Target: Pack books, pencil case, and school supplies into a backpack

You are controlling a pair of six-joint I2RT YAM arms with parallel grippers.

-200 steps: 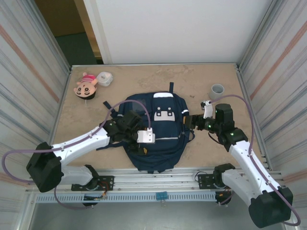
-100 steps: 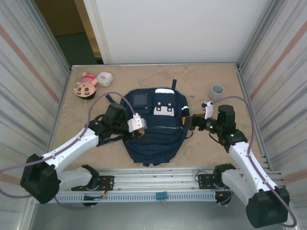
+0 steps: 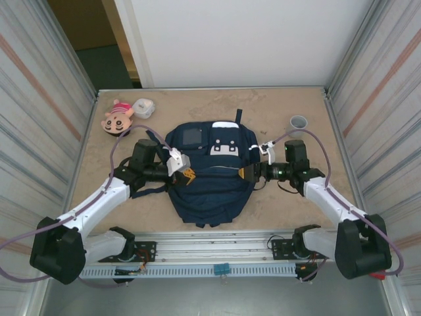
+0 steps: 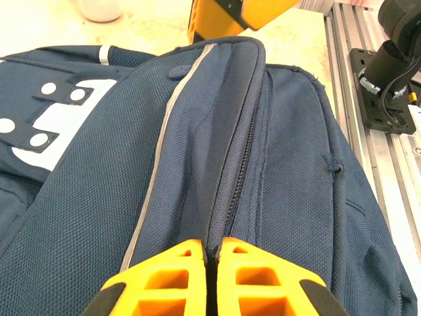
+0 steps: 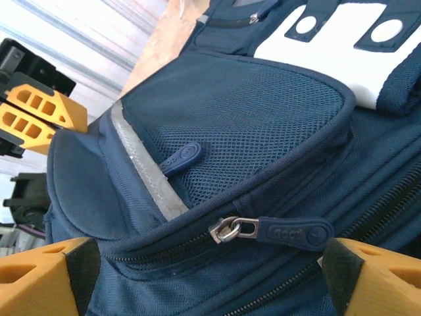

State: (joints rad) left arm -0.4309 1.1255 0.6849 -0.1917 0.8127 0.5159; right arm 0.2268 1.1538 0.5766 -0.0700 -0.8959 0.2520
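My left gripper (image 4: 212, 262) clamped on backpack (image 4: 296, 164) seam (image 4: 227, 191); fabric soft, floppy, light. My right gripper (image 5: 210, 266) spread wide; best hold: zipper pull (image 5: 284, 232).

You get bright, even light from overhead in the top view. The pale sandy tabletop (image 3: 283, 105) carries only soft, faint shadows around the navy blue fabric backpack (image 3: 210, 191), and the ribbed metal side walls (image 3: 39, 99) splay outward (wide-lens distortion). From the left wrist, the backpack's mesh reads crisp, while the orange plastic fingertips (image 4: 164, 280) of your left gripper (image 4: 212, 280) go slightly soft at the bottom edge. From the right wrist, the silver zipper pull (image 5: 227, 229) is sharp; the white patch (image 5: 329, 33) nears glare.
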